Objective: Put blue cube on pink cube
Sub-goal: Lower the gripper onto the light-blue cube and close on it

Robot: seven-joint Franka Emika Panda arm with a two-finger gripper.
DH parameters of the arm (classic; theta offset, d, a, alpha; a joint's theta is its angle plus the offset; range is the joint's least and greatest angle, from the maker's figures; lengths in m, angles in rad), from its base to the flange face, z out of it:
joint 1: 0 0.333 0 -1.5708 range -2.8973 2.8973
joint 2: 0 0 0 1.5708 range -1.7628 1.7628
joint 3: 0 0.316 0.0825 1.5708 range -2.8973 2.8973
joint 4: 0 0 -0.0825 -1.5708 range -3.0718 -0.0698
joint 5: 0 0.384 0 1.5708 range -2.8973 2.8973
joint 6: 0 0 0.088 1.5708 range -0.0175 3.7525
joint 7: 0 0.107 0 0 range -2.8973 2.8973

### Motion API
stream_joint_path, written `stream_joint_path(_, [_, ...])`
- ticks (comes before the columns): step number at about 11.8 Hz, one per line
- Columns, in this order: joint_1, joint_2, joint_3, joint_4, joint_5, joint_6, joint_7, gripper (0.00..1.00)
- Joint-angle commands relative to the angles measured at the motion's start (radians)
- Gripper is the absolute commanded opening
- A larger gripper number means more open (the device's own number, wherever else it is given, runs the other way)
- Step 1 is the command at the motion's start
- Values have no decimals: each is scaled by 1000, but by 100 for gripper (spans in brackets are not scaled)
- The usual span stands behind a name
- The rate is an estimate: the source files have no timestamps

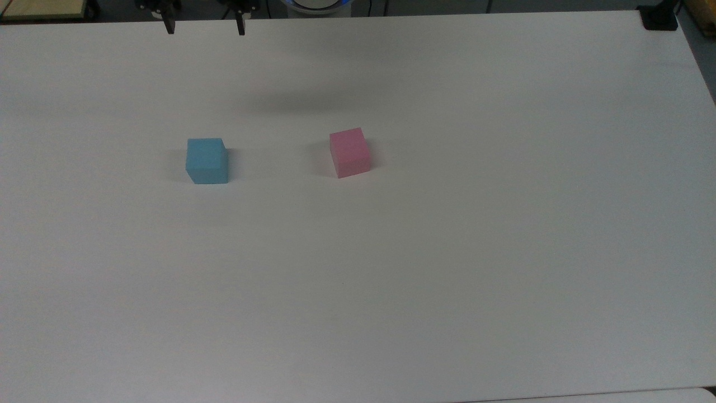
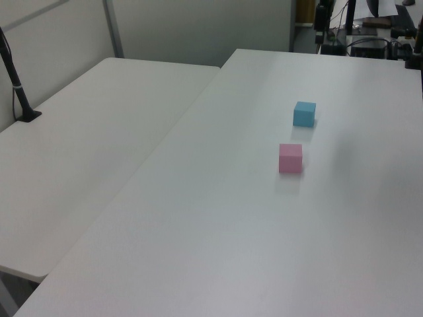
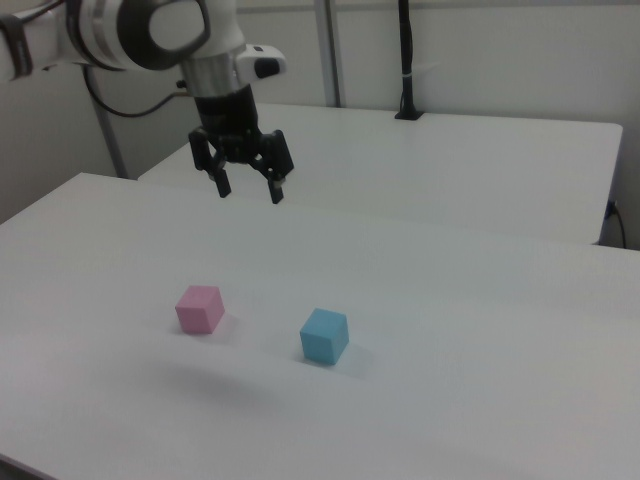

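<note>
Ana: Cubes first, from the top view: the blue cube sits flat on the white table, and the pink cube is well apart from it, off toward the top view's right. Far beyond the blue cube, two dark fingertips of the gripper hang spread wide, nothing between them.

Ben: Left view now, blue cube as my marker again. The pink cube lies nearer the camera, close by but not touching. A second table stands off toward the left view's left.

Ana: Right view gives the arm! The gripper hovers high above the table, up and back from the blue cube, fingers parted and empty. The pink cube rests toward the right view's left of the blue one.

Ben: So I'd call this the approach. To do it well, centre over the blue cube, square the fingers to two flat faces, then drop straight.

Ana: And squeeze gently, I reckon; that foam-looking block could skid if clipped on a corner.
</note>
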Motion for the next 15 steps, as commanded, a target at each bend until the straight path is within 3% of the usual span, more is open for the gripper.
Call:
stream_joint_path(1, [-35, 58, -7, -46, 20, 147, -87, 100])
stream_joint_path(5, [-54, 90, -27, -177, 15, 304, -131, 97])
stream_joint_path(9, [-63, 116, -35, -273, 15, 356, -119, 100])
stream_joint_path(12, [-69, 149, -38, -368, 14, 554, -101, 100])
stream_joint_path(15, [-68, 208, -38, -364, 14, 596, -27, 100])
